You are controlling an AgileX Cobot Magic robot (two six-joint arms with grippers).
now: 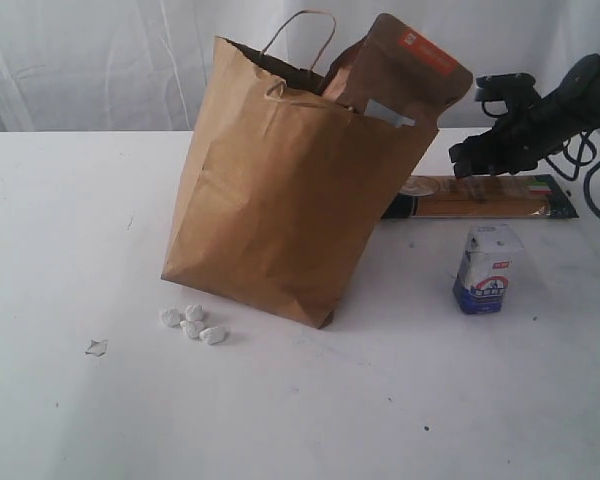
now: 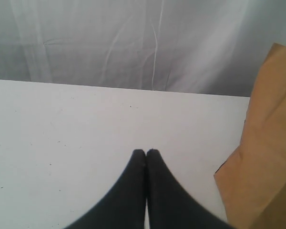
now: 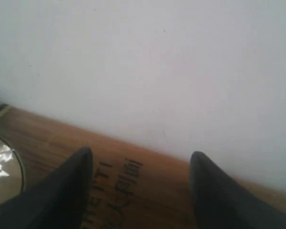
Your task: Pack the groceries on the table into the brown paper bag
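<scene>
Right tool point(image 3: 140, 153) spread, empty — above tan, dark-ended spaghetti packet point(image 1: 485, 197); left tool point(image 2: 146, 151) closed.

Wrinkled white curtain point(image 1: 100, 60), soft even light

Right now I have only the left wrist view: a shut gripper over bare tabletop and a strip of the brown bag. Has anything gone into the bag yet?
Observer: Yes. The orange-labelled brown pouch sticks up out of the top of the brown paper bag.
Operator: What can you see outside it?
Observer: The dark spaghetti packet lies flat behind the bag's right side, with the small blue-white carton upright, nearer the camera and apart from it.
Operator: Where is the other arm?
Observer: The right gripper is open over the spaghetti packet, both jaws spaced along its length. I cannot tell whether it touches.
</scene>
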